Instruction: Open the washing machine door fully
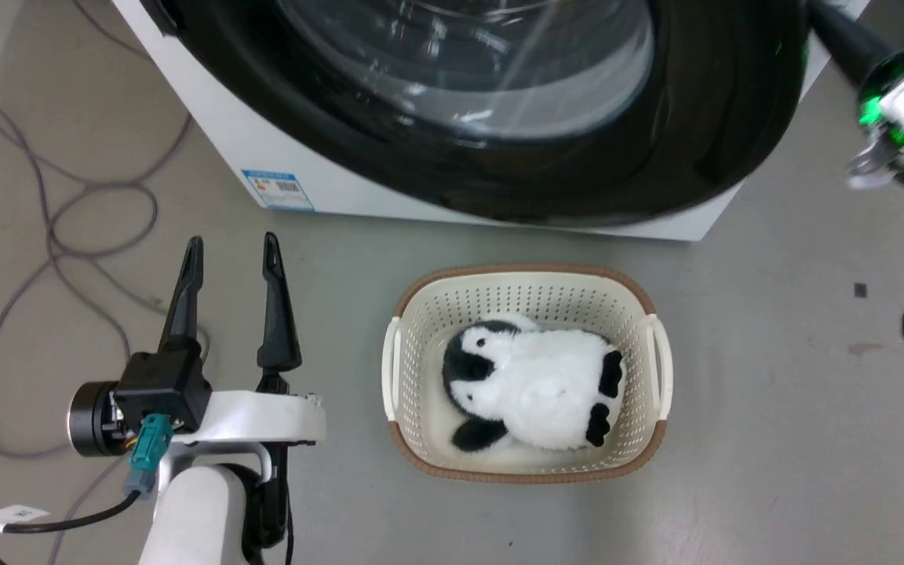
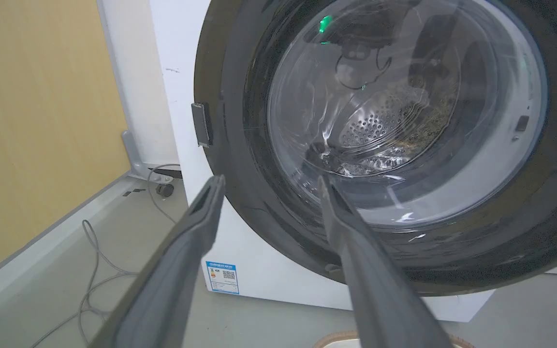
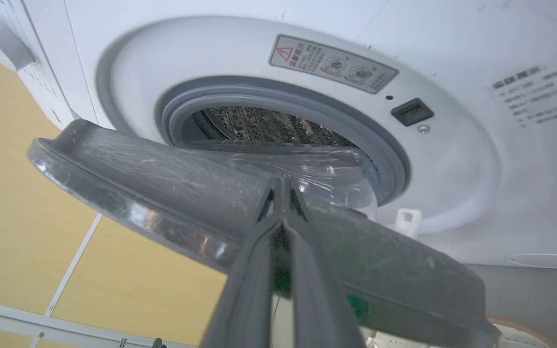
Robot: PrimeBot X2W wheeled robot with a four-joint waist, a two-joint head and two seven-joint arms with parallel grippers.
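Note:
The white washing machine point(image 1: 209, 125) stands ahead with its glossy black door point(image 1: 719, 118) swung partly out over the floor. In the right wrist view the door's grey inner face point(image 3: 162, 179) is seen edge-on before the rubber ring point(image 3: 278, 96) and steel drum point(image 3: 259, 123). My right gripper point(image 3: 281, 186) is shut, tips pressed against that inner face; its wrist point(image 1: 903, 94) reaches in past the door's right edge. My left gripper point(image 1: 231, 251) hangs open and holds nothing, low at the left, aimed at the door's lower left point(image 2: 240, 193).
A cream basket point(image 1: 526, 275) holding a penguin plush point(image 1: 534, 384) sits on the floor just before the door. Grey cables point(image 1: 52, 235) loop on the left floor. A yellow wall panel point(image 2: 32, 121) stands left of the machine. A blue sticker point(image 1: 278, 189) marks its lower front.

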